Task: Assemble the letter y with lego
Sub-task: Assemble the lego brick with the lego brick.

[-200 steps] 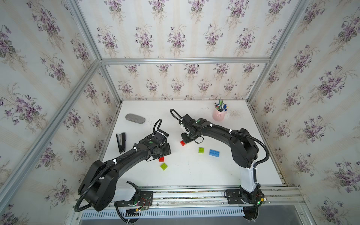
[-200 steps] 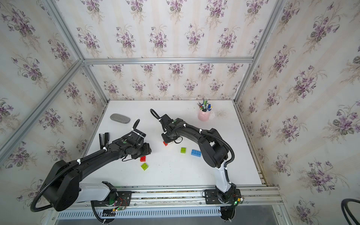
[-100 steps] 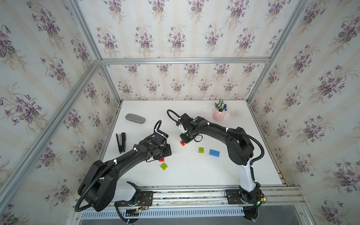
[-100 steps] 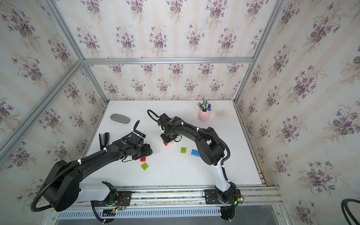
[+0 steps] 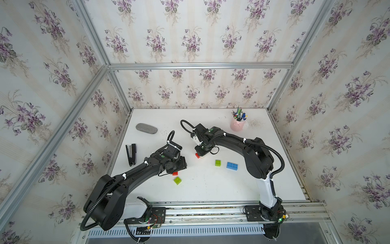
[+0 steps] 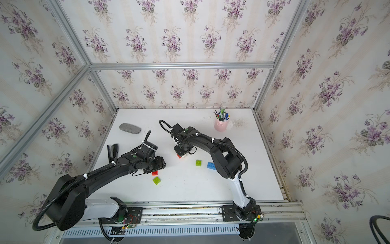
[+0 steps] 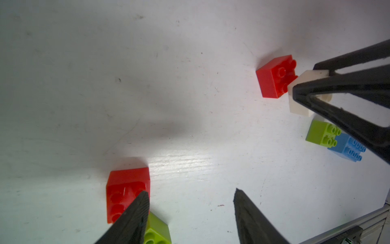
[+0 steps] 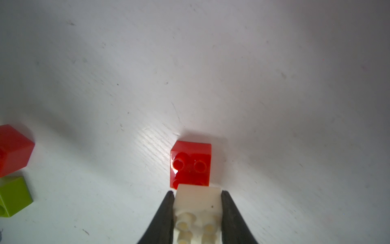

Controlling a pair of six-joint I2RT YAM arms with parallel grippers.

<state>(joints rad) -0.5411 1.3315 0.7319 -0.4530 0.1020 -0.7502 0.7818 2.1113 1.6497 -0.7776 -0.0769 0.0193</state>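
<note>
Floral wallpaper walls off a white table (image 5: pixel 211 190) on three sides. In both top views the lego is six small studded bricks around the table's middle: two red, two lime-green, one white, one blue. The near red brick (image 5: pixel 175 173) and near green brick (image 5: pixel 177 180) lie just beside the left gripper (image 5: pixel 182 165). The far red brick (image 6: pixel 179 156) sits under the right gripper (image 5: pixel 203 152), with the far green brick (image 5: pixel 218 162) and the longer blue brick (image 5: pixel 232 166) close together on the right arm's side. One pink pen cup (image 5: pixel 237 125), one grey case (image 5: pixel 146 128) and one stapler (image 5: pixel 130 154) stand well apart from them. The left wrist view adds what those views hide: the left gripper's jaws stand partly apart with nothing between them, one fingertip (image 7: pixel 141 202) over the near red brick (image 7: pixel 126 186). The right wrist view shows the right gripper (image 8: pixel 197 195) clamped on the white brick (image 8: pixel 197 202), studs up, its edge overlapping the far red brick (image 8: pixel 191 162); whether they touch, I cannot tell
</note>
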